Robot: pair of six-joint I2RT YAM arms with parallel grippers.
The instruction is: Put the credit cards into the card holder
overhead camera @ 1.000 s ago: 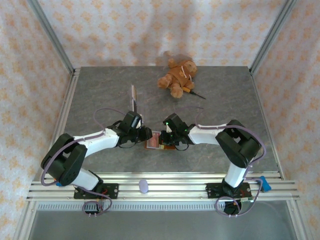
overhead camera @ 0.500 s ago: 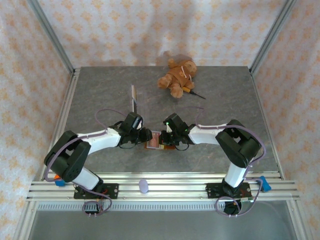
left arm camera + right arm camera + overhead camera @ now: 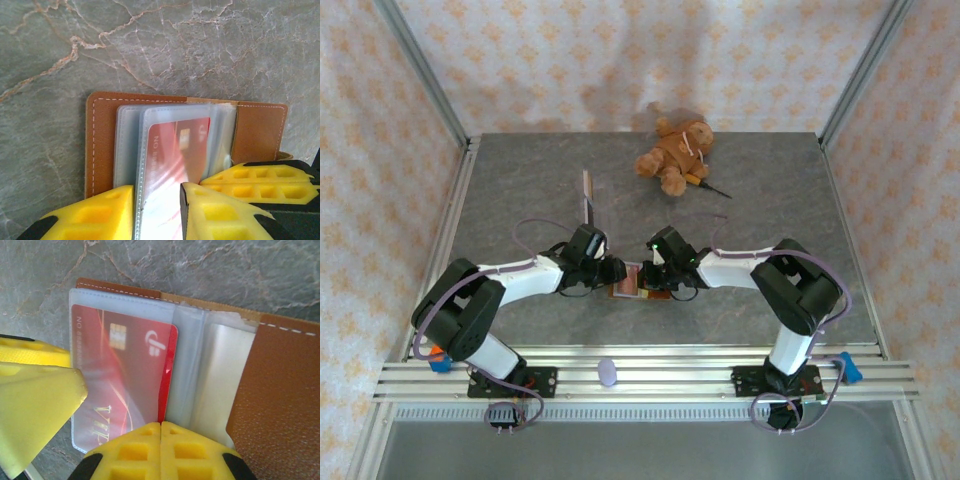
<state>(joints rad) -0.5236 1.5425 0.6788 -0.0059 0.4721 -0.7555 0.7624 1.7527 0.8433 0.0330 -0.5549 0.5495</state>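
Note:
The brown card holder [image 3: 623, 290] lies open on the table between both grippers, its leather cover [image 3: 102, 145] and clear sleeves spread out. A red credit card [image 3: 125, 375] sits inside one sleeve, its right edge sticking out of the plastic. My left gripper [image 3: 157, 187] is closing on that sleeve from the holder's left side [image 3: 612, 270]. My right gripper [image 3: 161, 424] is shut, its joined tips resting at the card's exposed red edge. In the right wrist view, the left gripper's fingers [image 3: 40, 400] show beside the sleeve.
A brown teddy bear [image 3: 675, 155] lies at the back of the table with a dark pen-like thing [image 3: 712, 187] beside it. A thin pale strip [image 3: 587, 195] lies behind the left gripper. A small purple object [image 3: 608, 372] sits on the front rail.
The left arm's elbow has crept slightly to the right. Both grippers stay at the card holder.

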